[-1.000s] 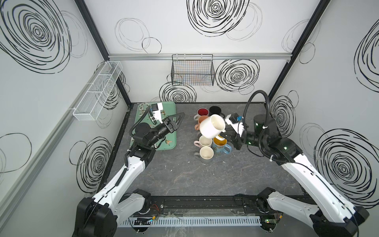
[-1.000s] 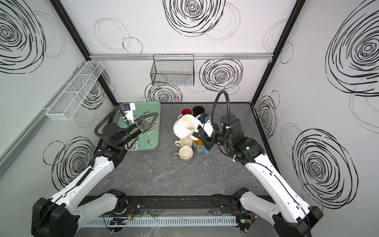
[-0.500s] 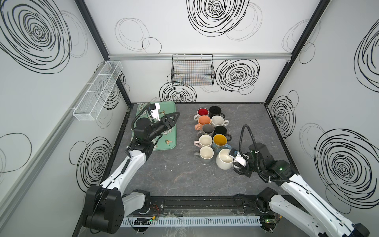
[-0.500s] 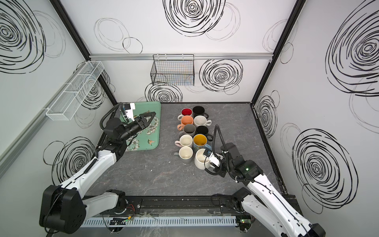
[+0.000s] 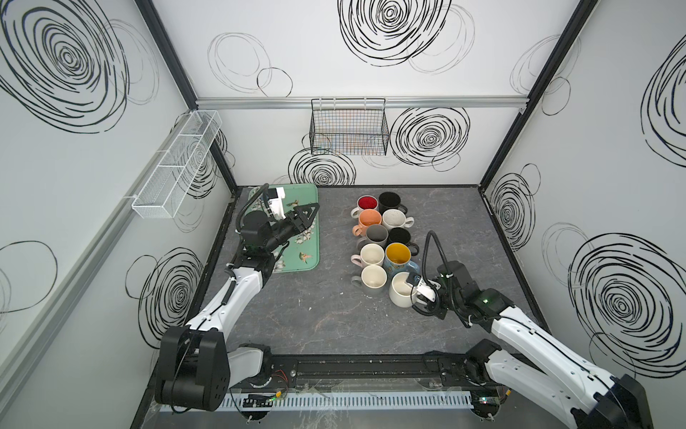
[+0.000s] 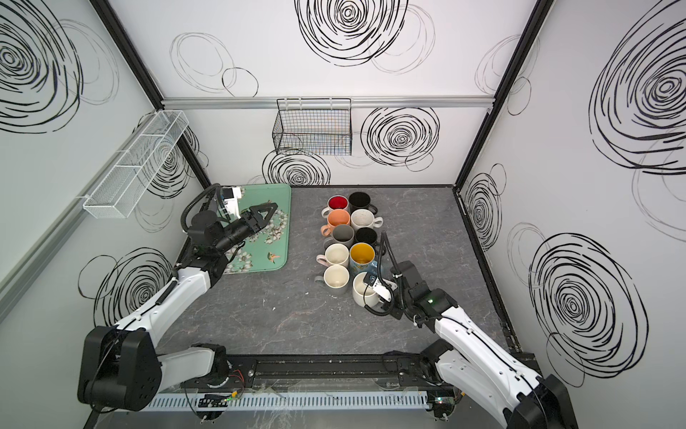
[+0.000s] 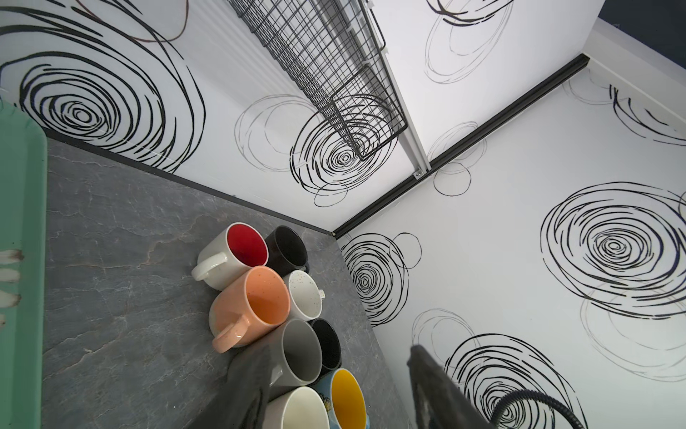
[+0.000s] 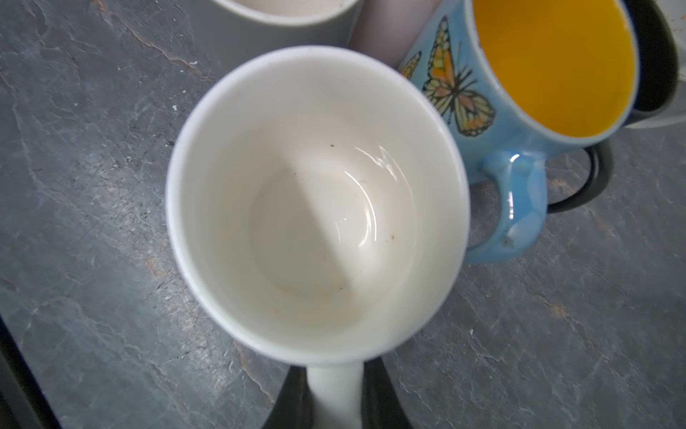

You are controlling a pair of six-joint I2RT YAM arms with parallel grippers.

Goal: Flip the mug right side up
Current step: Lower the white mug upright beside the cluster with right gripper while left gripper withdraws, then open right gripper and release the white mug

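Grey bench (image 5: 315, 327) in a white booth, with a green tray (image 5: 311, 243) at the far left and no mug on it. Left arm (image 5: 237, 293) raised over the tray, left jaws parted, nothing between them. Right arm (image 5: 519, 327) reaching low toward the near end of the mug cluster (image 5: 375, 236): two rows, every mouth facing up. White mug (image 5: 401, 295) at the near right end of that cluster, base down on the bench, mouth up, empty inside, just beside the butterfly mug (image 8: 464, 93); touching or not, cannot tell. Right jaws closed on the white mug's handle (image 8: 334, 393), one dark finger on each side. Flip judged done: upright and apparently resting on the bench. Judged left to do: open right jaws, back away along the handle line without nudging the mug into its neighbours. No upside-down mug visible anywhere.
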